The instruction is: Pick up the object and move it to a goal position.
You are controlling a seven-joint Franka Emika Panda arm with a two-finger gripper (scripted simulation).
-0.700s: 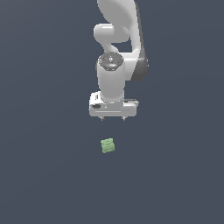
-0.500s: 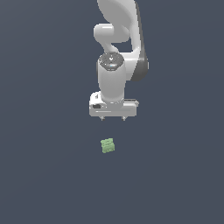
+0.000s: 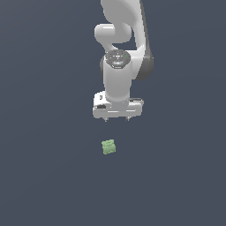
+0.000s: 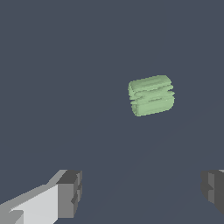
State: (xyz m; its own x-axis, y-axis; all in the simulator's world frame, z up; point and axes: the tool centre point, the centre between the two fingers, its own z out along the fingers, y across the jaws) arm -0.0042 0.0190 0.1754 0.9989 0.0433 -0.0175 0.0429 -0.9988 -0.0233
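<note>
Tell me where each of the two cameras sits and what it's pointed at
Exterior view: off the arm, facing it across the dark floor; shows the white arm, the gripper and the green block lying apart from it.
Wrist view: on the wrist, looking past the open fingers at the floor; only the fingers show of the robot.
Shared: the block and the gripper.
</note>
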